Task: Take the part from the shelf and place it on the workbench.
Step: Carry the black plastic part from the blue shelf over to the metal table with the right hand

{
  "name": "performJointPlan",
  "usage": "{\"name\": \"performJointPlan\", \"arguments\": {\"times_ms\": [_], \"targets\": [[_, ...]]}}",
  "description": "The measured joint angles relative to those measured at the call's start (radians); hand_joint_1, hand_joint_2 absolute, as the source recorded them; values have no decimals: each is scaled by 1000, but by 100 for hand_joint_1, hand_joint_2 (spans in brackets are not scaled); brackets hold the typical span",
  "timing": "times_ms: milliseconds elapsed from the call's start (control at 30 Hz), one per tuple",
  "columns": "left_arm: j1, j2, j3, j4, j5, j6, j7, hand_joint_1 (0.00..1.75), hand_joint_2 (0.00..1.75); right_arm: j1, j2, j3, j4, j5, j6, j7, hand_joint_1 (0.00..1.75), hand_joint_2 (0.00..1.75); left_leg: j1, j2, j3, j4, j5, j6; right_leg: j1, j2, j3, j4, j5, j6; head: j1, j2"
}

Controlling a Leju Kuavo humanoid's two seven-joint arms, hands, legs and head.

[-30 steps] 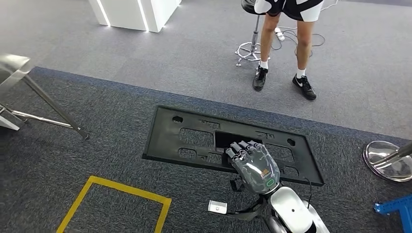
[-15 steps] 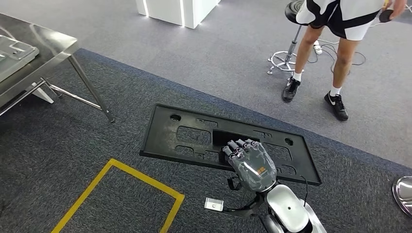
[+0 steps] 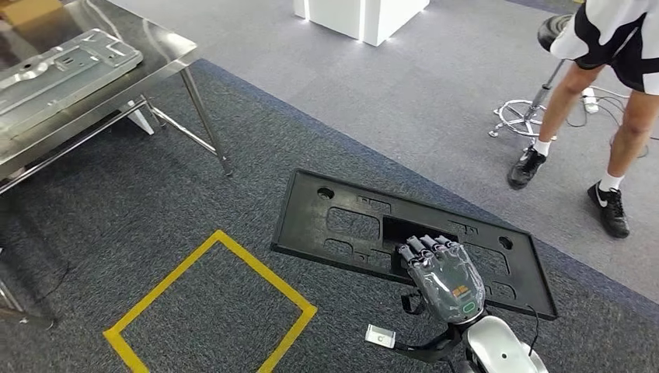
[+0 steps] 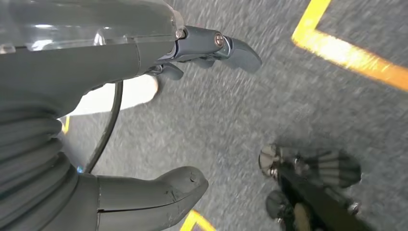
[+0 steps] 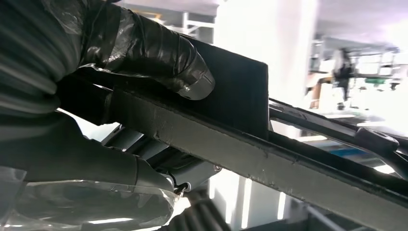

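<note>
At the far left of the head view stands a steel workbench (image 3: 167,66) with thin legs, and a flat silver metal panel (image 3: 66,66) lies on its top; this is most likely where the carried part is meant to go. In front of it, on the dark carpet, a square outline of yellow floor tape (image 3: 214,303) probably marks where the robot should stand. The left hand (image 4: 144,120) appears in its wrist view hanging above the carpet, with the thumb and fingers apart and nothing between them, so it takes no share of the load. Right of the tape, the part (image 3: 412,241), a long flat black plastic panel with cut-out openings, is held roughly level in the air above the carpet, well apart from the bench. The right hand (image 3: 444,273) grips its near edge, fingers hooked through a central opening; the right wrist view shows the thumb (image 5: 159,53) pressed on one face and fingers beneath, clamping the panel. Gripping near the middle likely keeps the long piece balanced. At the far right a person's legs (image 3: 575,116) stand beside a stool (image 3: 536,101) on paler grey floor. The placing step is not yet done.
</note>
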Motion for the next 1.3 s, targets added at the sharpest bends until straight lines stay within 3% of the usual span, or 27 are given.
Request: {"name": "performJointPlan", "arguments": {"times_ms": [67, 133, 167, 233, 300, 333, 400, 433, 467, 500, 533, 600, 633, 700, 767, 800, 833, 900, 967, 1000, 1033, 1067, 1100, 1167, 1200, 1233, 1300], "targets": [[3, 0, -1, 0, 1, 2, 0, 0, 175, 1, -1, -3, -2, 0, 0, 0, 175, 175, -1, 26, 72, -135, 66, 5, 1, -27, 8, 0, -6, 5, 0, 0], [0, 1, -3, 0, 5, 10, 5, 0, 175, 1, -4, -7, -6, 0, -2, -1, 175, 175, -11, 56, 132, -247, 101, 18, 4, -49, 16, 0, -13, 14, 0, 0], [0, 1, -4, 0, 9, 17, 11, 0, 175, 1, -5, -8, -7, 1, -3, -1, 175, 175, -15, 61, 141, -267, 102, 24, 6, -59, 18, 0, -15, 19, 0, 0], [2, 2, -4, 0, 17, 26, 26, 0, 175, 1, -7, -9, -9, 2, -6, -1, 175, 175, -17, 40, 141, -273, 103, 36, 6, -76, 25, -4, -19, 30, 0, 0], [6, 3, -4, 0, 22, 26, 37, 0, 175, -1, -10, -10, -11, 3, -8, -4, 175, 175, -13, 19, 152, -286, 108, 47, 2, -51, 28, 12, -36, 39, 1, 0], [6, 3, -4, 0, 24, 25, 40, 0, 175, -3, -12, -12, -12, 3, -10, -6, 175, 175, -10, 9, 158, -292, 111, 54, 1, -22, 13, 50, -60, 42, 1, 0], [2, 2, -3, 0, 25, 25, 45, 0, 175, -5, -14, -14, -12, 2, -13, -11, 175, 175, -10, -11, 160, -294, 112, 62, -1, 31, -51, 178, -122, 42, 2, 0], [0, 2, -3, 0, 26, 25, 47, 0, 175, -5, -16, -14, -11, 2, -14, -12, 175, 175, -11, -25, 160, -293, 112, 64, -2, 42, -89, 245, -145, 42, 2, 0], [0, 2, -3, 0, 26, 25, 48, 0, 175, -4, -17, -14, -10, 2, -14, -13, 175, 175, -11, -38, 161, -292, 111, 65, -2, 46, -114, 283, -149, 42, 2, 0], [0, 2, -3, 0, 26, 25, 49, 0, 175, -4, -18, -15, -10, 2, -14, -13, 175, 175, -12, -53, 162, -290, 110, 64, -2, 48, -122, 282, -130, 42, 1, 0], [1, 2, -2, 0, 26, 26, 51, 0, 175, -4, -18, -15, -9, 2, -14, -14, 175, 175, -12, -69, 165, -287, 108, 63, -2, 51, -112, 246, -95, 41, 1, 0], [2, 2, 1, 0, 26, 29, 52, 0, 175, -6, -19, -15, -9, 2, -14, -13, 175, 175, -11, -98, 167, -279, 100, 58, -5, 84, -59, 112, -15, 37, 1, 0], [1, 1, 2, 0, 26, 30, 53, 0, 175, -6, -20, -15, -9, 2, -13, -13, 175, 175, -11, -111, 165, -272, 96, 54, -6, 107, -37, 59, 4, 36, 1, 0], [0, 1, 4, 0, 26, 32, 52, 0, 175, -9, -20, -15, -8, 1, -12, -14, 175, 175, -9, -134, 156, -266, 92, 44, -7, 133, -22, 21, 6, 34, 1, 0], [4, 2, 4, 0, 25, 32, 52, 0, 175, -14, -21, -15, -8, 1, -8, -15, 175, 175, -6, -154, 149, -269, 93, 31, -5, 110, -19, 15, 8, 25, 1, 0], [6, 1, 4, 1, 25, 32, 52, 0, 175, -18, -21, -15, -8, 1, -5, -16, 175, 175, -7, -140, 147, -266, 90, 26, -5, 97, -14, 10, 9, 18, 1, 0], [6, 1, 4, 1, 25, 33, 51, 0, 175, -23, -21, -14, -8, 1, -1, -17, 175, 175, -8, -110, 139, -247, 77, 20, -6, 83, -9, 3, 11, 11, 0, 0], [1, 1, 4, 1, 25, 35, 51, 0, 175, -28, -21, -14, -8, 1, 8, -17, 175, 175, -9, -33, 97, -156, 26, 12, -6, 54, -1, -5, 10, 0, -1, 0], [-4, 2, 4, 1, 25, 38, 51, 0, 175, -30, -20, -13, -8, 1, 20, -15, 175, 175, -4, -6, 27, -28, -26, 5, -3, 21, 1, -5, 5, -3, -1, 0], [-4, 2, 4, 1, 25, 40, 52, 0, 175, -30, -20, -11, -8, 1, 25, -13, 175, 175, -3, -4, 7, 5, -29, 2, -2, 5, 3, -4, 2, -3, -1, 0], [-3, 2, 4, 1, 25, 41, 53, 0, 175, -30, -20, -8, -8, 1, 28, -12, 175, 175, -1, -1, 4, 3, -14, 1, -2, -10, 6, -4, -2, -2, -1, 0], [-1, 2, 4, 1, 25, 42, 54, 0, 175, -31, -20, -5, -8, 1, 30, -10, 175, 175, -1, 4, 25, -43, 20, 1, -2, -23, 10, -3, -6, 0, -1, 0], [0, 2, 4, 1, 25, 43, 55, 0, 175, -33, -20, -2, -8, 1, 32, -10, 175, 175, -1, 21, 62, -118, 60, 4, -2, -36, 17, -3, -10, 3, -1, 0], [-3, 4, 4, 1, 25, 43, 55, 0, 175, -37, -20, 0, -8, 1, 34, -9, 175, 175, -10, 60, 123, -238, 105, 16, 2, -59, 28, -3, -19, 11, -1, 0], [-5, 4, 4, 1, 25, 44, 55, 0, 175, -39, -20, 1, -8, 1, 35, -9, 175, 175, -15, 71, 135, -265, 110, 23, 4, -69, 32, -4, -21, 16, -1, 0], [-5, 4, 4, 2, 25, 45, 55, 0, 175, -42, -20, 3, -8, 1, 37, -9, 175, 175, -19, 68, 135, -269, 106, 29, 6, -78, 34, -6, -23, 21, -1, 0], [-2, 4, 4, 2, 25, 46, 55, 0, 175, -48, -19, 6, -8, 1, 40, -9, 175, 175, -17, 44, 137, -276, 110, 39, 6, -90, 43, -10, -27, 33, -1, 0]]}}
